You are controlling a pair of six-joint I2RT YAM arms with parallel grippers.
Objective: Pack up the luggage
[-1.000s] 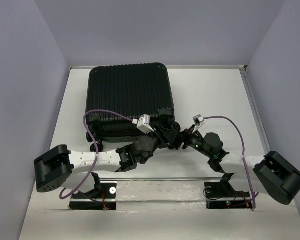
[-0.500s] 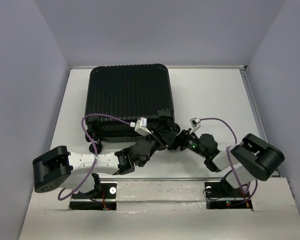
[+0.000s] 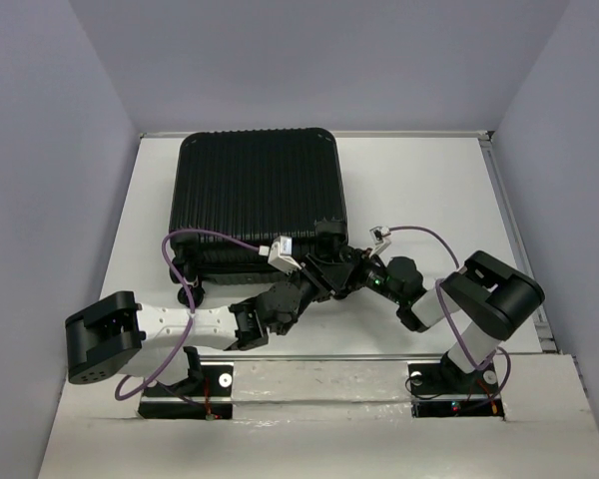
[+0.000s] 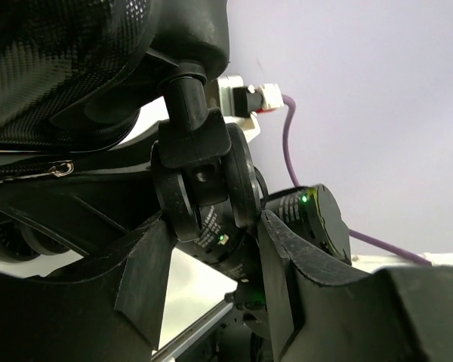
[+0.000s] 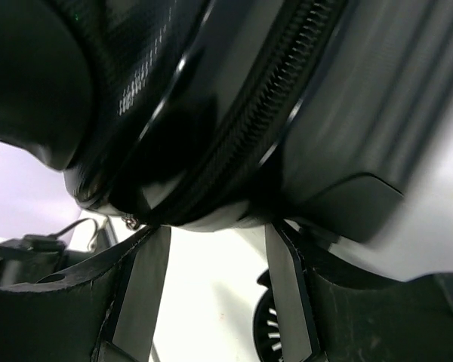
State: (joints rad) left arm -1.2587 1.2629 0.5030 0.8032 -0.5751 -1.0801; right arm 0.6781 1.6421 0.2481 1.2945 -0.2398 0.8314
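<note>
The luggage [image 3: 258, 195] is a black ribbed hard-shell suitcase lying closed and flat at the table's back left. Both grippers meet at its near right corner. My left gripper [image 3: 322, 261] is closed; in the left wrist view its jaws [image 4: 214, 217] grip both sides of a black caster wheel [image 4: 204, 185] under the shell [image 4: 75, 68]. My right gripper [image 3: 349, 269] is open. In the right wrist view its fingertips [image 5: 215, 230] sit just below the suitcase corner [image 5: 325, 113] and its zipper line [image 5: 287, 75].
Another caster wheel [image 3: 190, 294] sticks out at the suitcase's near left corner. A metal rail [image 3: 329, 357] runs along the table's near edge. Purple cables [image 3: 210, 238] loop above both wrists. The right arm's wrist [image 4: 317, 219] sits close behind the left fingers. Walls enclose the table.
The right arm has folded in, its elbow swinging left, and its gripper has shifted slightly left at the suitcase corner. The left gripper has stayed at the corner wheel.
</note>
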